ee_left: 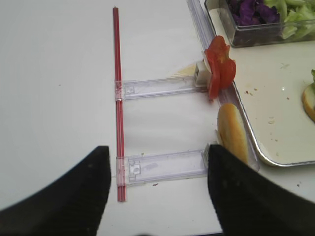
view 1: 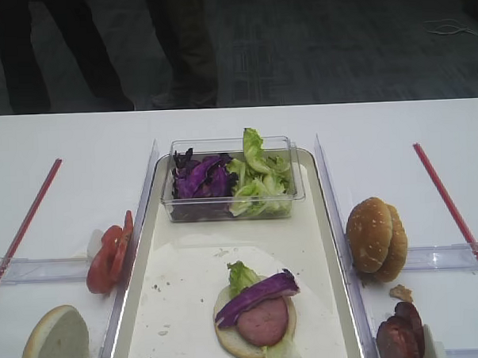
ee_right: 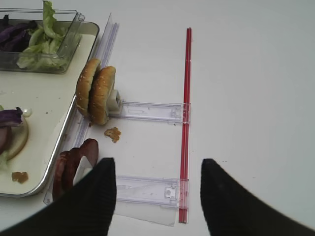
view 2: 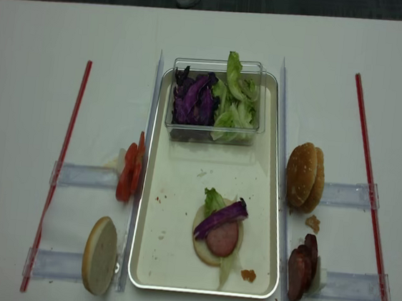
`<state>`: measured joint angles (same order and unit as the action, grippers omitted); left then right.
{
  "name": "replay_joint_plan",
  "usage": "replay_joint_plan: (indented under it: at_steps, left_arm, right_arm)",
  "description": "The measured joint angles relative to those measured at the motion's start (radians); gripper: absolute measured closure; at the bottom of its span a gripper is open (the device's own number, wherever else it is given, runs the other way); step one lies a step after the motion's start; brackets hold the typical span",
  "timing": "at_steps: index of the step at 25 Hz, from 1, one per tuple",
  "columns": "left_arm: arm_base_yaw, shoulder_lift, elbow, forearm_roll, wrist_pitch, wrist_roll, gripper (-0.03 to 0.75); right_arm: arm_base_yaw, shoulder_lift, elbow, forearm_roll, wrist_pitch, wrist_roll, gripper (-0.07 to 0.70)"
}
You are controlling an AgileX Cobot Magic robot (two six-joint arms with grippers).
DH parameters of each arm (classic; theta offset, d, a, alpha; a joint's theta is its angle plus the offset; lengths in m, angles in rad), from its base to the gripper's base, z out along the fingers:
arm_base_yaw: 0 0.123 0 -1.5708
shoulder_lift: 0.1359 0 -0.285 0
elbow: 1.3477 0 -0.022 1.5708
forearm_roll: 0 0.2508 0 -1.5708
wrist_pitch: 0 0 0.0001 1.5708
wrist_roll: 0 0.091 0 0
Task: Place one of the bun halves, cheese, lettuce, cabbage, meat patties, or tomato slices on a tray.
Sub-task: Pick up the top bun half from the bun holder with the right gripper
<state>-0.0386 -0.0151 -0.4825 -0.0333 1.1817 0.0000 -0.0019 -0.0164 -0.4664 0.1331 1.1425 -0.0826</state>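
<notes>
The tray point(view 2: 275, 201) lies along the middle of the table point(view 2: 41, 33), with the ingredients racked on edge just outside its two long rims, probably so that open jaws can drop over a slice from above. Along the right rim stand the bun tops point(ee_right: 96, 93), upright against a clear holder point(ee_right: 147, 112), and nearer the front edge the patties point(ee_right: 74, 164) lean in a second holder. Along the left rim stand the tomato slices point(ee_left: 219, 69), and a pale bun half point(ee_left: 232, 132) sits on edge closer to the front. At the tray's far end a clear box point(view 1: 290, 177) keeps the cabbage point(view 1: 198, 177) and lettuce point(view 1: 259, 174) loose but contained. On the liner toward the near end lies a started burger point(view 2: 220, 231): pale base, pink meat slice, a purple leaf and a green one. The right gripper point(ee_right: 157, 196) hangs over the table's right side, jaws spread wide and empty, the patties just beside its left finger. The left gripper point(ee_left: 157, 196) is likewise spread and grasping nothing, over the left holders beside the pale bun. Nothing is in hand yet; the patties look nearest to a pick.
</notes>
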Motion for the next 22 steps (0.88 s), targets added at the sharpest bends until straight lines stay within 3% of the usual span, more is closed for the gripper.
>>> replay_joint_plan:
  at_steps: [22]
  left_arm:
    - [0.000, 0.000, 0.000, 0.000, 0.000, 0.000, 0.306]
  right_arm:
    - [0.000, 0.000, 0.000, -0.006, 0.000, 0.000, 0.197]
